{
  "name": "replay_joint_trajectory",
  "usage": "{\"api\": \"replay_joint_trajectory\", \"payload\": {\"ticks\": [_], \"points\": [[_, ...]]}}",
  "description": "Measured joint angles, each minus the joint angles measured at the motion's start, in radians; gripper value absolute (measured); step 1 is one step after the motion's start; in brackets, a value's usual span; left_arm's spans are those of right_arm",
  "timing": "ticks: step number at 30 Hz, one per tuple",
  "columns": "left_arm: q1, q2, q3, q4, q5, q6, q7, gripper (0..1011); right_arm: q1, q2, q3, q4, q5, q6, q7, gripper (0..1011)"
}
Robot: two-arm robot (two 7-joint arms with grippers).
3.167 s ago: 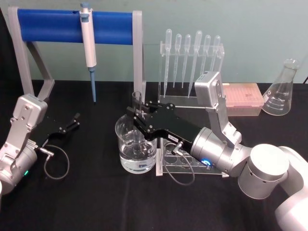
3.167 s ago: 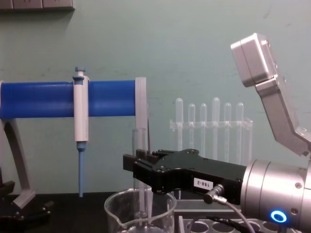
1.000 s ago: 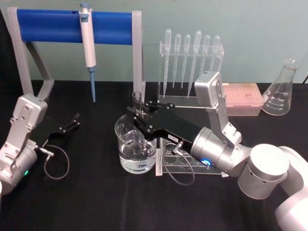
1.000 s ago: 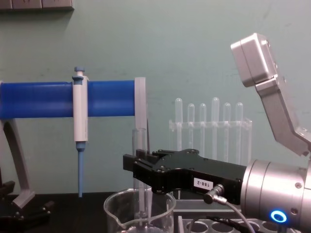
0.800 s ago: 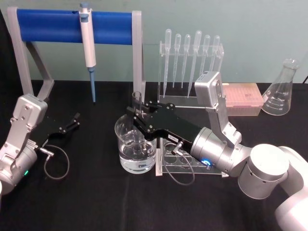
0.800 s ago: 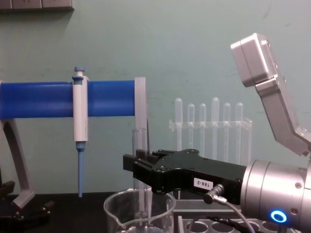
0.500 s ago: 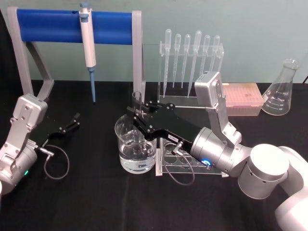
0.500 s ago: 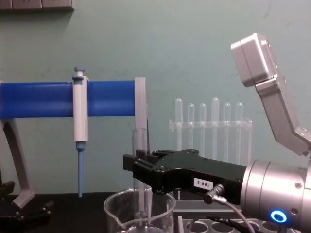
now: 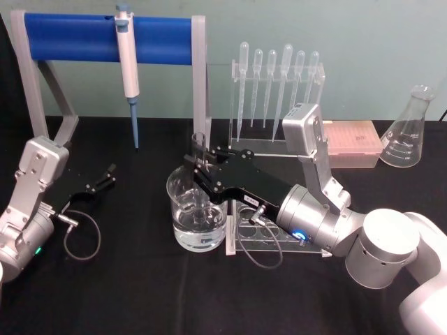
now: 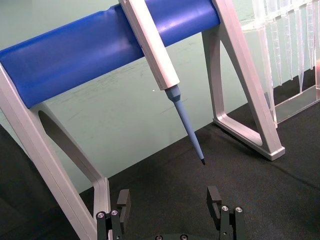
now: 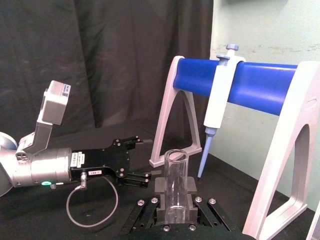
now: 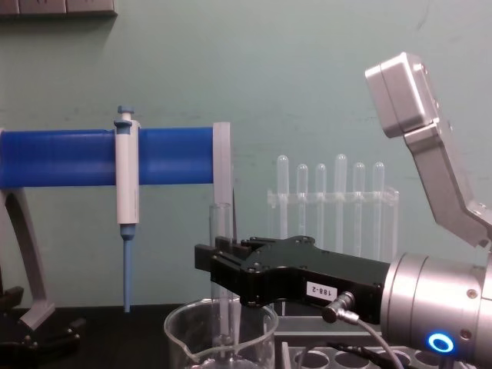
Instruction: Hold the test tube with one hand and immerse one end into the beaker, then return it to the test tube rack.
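Note:
The test tube (image 9: pixel 198 144) stands upright, and my right gripper (image 9: pixel 198 169) is shut on its middle. In the chest view the test tube (image 12: pixel 221 227) rises above the black right gripper (image 12: pixel 216 265), and its lower end hangs inside the beaker (image 12: pixel 178 336). The beaker (image 9: pixel 181 234) holds clear water and sits at the table's centre. In the right wrist view the pads (image 11: pixel 161 188) clamp the test tube (image 11: pixel 176 172). My left gripper (image 9: pixel 108 174) rests open at the left, well away from the beaker; its fingers (image 10: pixel 123 198) stand wide apart.
A blue-bar stand (image 9: pixel 77 38) carries a white-and-blue micropipette (image 9: pixel 128 63) at the back left. A rack of plastic pipettes (image 9: pixel 276 87) stands behind, with a pink tip box (image 9: pixel 353 143) and a conical flask (image 9: pixel 408 132) at the right. A clear tube rack (image 9: pixel 255 241) lies under my right wrist.

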Motion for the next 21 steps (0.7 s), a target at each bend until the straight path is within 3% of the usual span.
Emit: {"api": "replay_joint_trajectory", "payload": {"ticks": [21], "points": [[0.0, 0.0, 0.0, 0.0, 0.0, 0.0, 0.0, 1000, 0.0, 0.0, 0.0, 0.0, 0.0, 0.0, 0.0, 234]]}}
